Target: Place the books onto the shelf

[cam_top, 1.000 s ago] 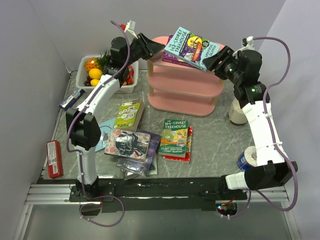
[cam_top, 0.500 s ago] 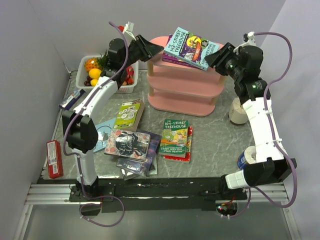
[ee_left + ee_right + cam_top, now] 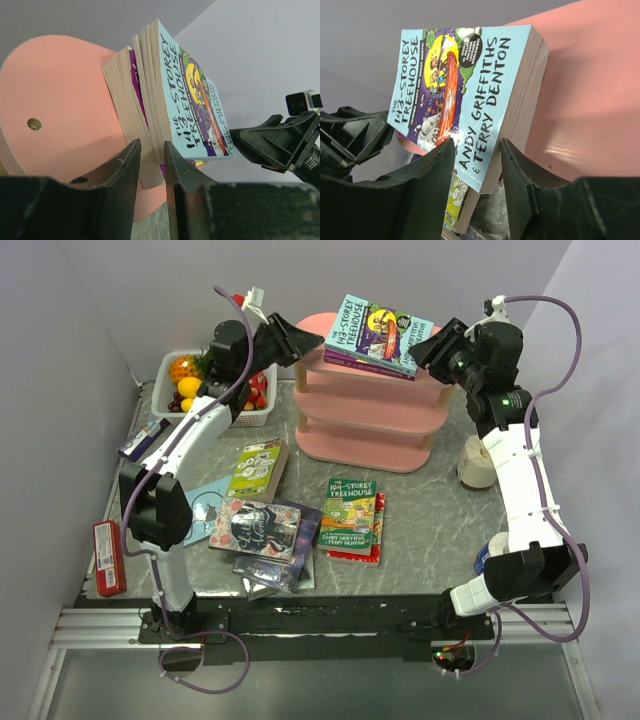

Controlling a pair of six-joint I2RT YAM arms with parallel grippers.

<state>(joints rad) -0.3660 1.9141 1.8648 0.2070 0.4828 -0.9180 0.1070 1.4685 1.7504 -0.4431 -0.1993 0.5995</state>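
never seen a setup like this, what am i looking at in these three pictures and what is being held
Two robot arms are bolted at the near edge of a table. One picture looks down from above; the other two come from cameras on each wrist. The left gripper and right gripper reach the two stacked books atop the pink shelf, each straddling a corner; whether they squeeze is unclear. On the table lie more books. A fruit basket sits at the back left.
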